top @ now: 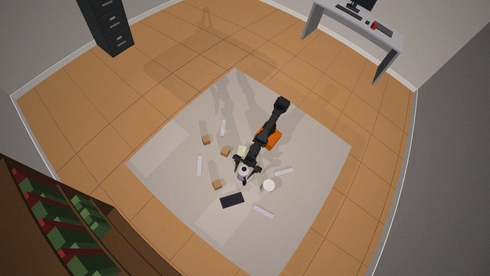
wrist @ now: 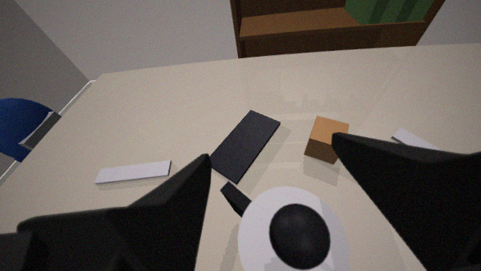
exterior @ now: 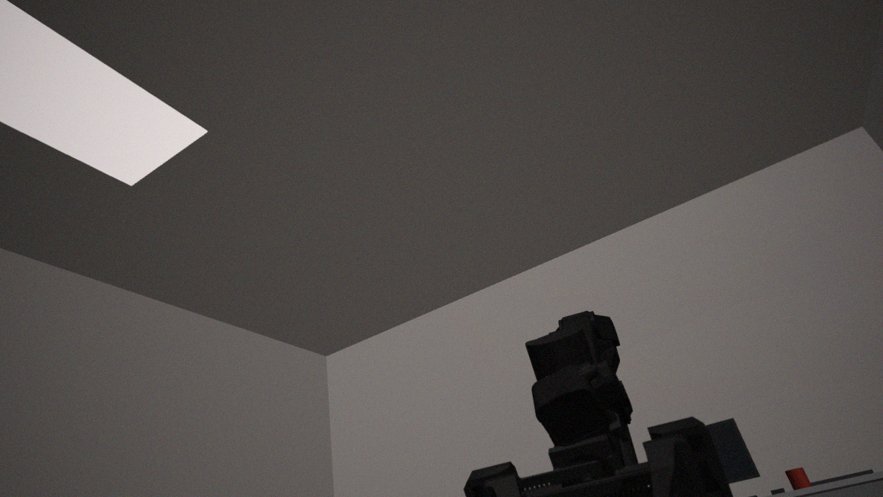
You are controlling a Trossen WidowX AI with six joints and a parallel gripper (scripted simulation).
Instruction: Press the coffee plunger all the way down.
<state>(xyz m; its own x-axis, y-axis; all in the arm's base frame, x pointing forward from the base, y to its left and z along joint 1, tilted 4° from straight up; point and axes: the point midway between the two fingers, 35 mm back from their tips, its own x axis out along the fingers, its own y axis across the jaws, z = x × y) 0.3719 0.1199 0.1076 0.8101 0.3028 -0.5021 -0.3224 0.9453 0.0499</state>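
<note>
The coffee press (top: 241, 175) (wrist: 255, 242) stands upright on the light mat, with a white lid and a black side handle (top: 243, 181) (wrist: 235, 198). The round black plunger knob (top: 243, 169) (wrist: 300, 236) sits low over the lid, and no rod shows between them in the wrist view. My gripper (top: 242, 175) (wrist: 270, 149) is open, its fingers spread wide on either side of the knob with a gap to each. Neither finger appears to touch the press. The lower part of the press is hidden in the wrist view. The exterior view does not show the press.
A white cylinder (top: 269, 185) stands close to the press. A dark flat block (top: 232, 200) (wrist: 246, 145) and a wooden cube (top: 217, 184) (wrist: 328, 130) lie beyond it. More cubes, a pale yellow block (top: 241, 150) and several white bars (top: 263, 211) (wrist: 133, 172) lie around.
</note>
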